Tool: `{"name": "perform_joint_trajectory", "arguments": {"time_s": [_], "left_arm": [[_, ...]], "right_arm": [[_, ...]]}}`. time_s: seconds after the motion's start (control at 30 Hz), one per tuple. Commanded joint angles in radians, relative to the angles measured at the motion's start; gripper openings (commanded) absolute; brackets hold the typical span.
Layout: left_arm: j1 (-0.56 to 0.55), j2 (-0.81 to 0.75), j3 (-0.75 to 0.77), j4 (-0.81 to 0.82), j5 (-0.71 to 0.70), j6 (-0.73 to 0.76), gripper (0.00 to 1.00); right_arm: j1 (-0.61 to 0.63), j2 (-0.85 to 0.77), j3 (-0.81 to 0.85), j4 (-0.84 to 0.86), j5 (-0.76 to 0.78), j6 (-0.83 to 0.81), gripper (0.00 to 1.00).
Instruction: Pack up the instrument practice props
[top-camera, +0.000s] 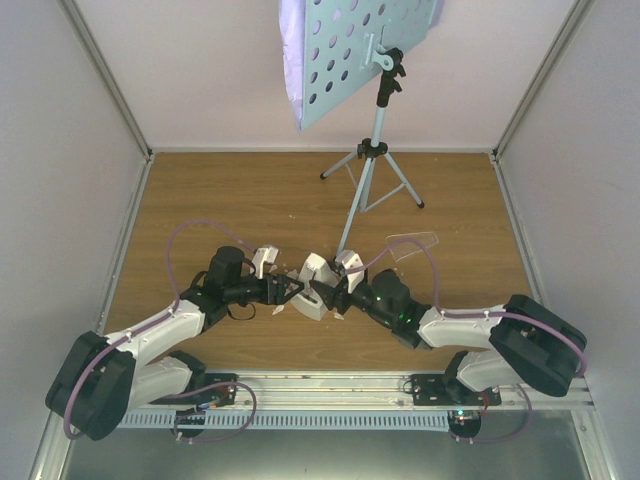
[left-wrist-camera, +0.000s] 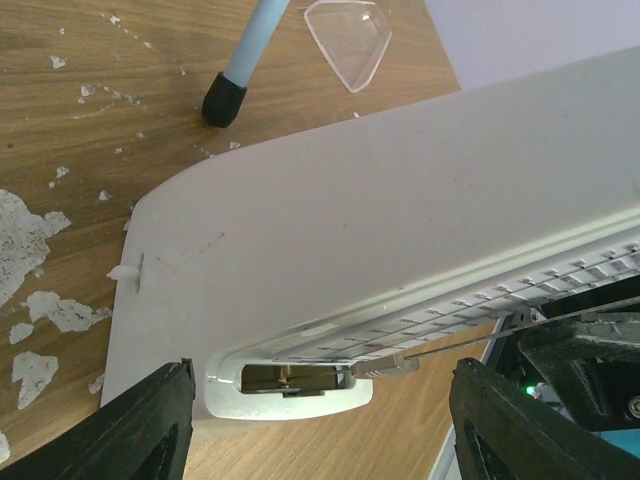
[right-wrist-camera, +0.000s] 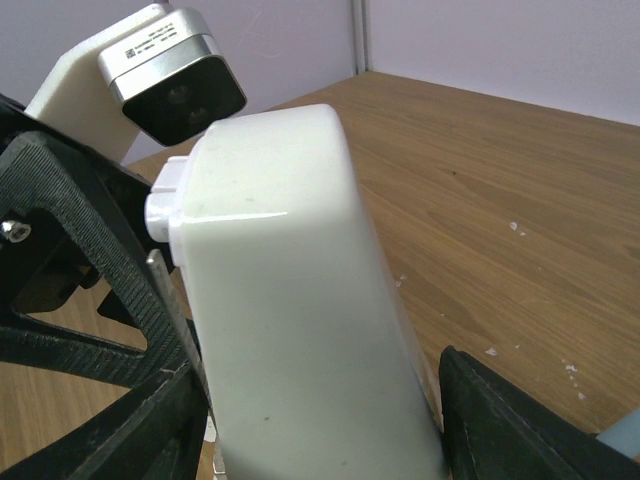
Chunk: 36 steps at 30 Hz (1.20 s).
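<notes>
The white metronome (top-camera: 316, 290) is held over the wooden floor between my two grippers. My right gripper (top-camera: 327, 293) holds it, and in the right wrist view both fingers press its pale body (right-wrist-camera: 290, 330). My left gripper (top-camera: 292, 290) faces it from the left. Its jaws stand open in front of the wide lower end (left-wrist-camera: 290, 385), with a gap on each side. The light-blue music stand (top-camera: 368, 60) stands upright at the back. Lilac sheet-music pages (top-camera: 292, 70) hang at its left edge.
A clear plastic cover (top-camera: 412, 243) lies right of the stand's near leg (left-wrist-camera: 225, 100). White flakes (left-wrist-camera: 40, 310) are scattered over the wood. Pale walls close in the left, right and back. A metal rail (top-camera: 340, 385) runs along the near edge.
</notes>
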Motion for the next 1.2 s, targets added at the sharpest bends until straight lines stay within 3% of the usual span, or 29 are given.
{"name": "perform_joint_trajectory", "arguments": {"time_s": [0.0, 0.67, 1.17], "left_arm": [[-0.005, -0.026, -0.020, 0.063, -0.010, 0.029, 0.71], [-0.005, -0.052, -0.039, 0.053, -0.027, 0.038, 0.71], [-0.005, -0.045, -0.040, 0.062, -0.025, 0.038, 0.71]], "right_arm": [[-0.010, 0.009, 0.029, 0.002, 0.031, 0.018, 0.69], [-0.030, -0.020, -0.016, 0.055, -0.016, 0.037, 0.70], [-0.042, 0.005, 0.023, 0.002, -0.007, 0.058, 0.62]]}}
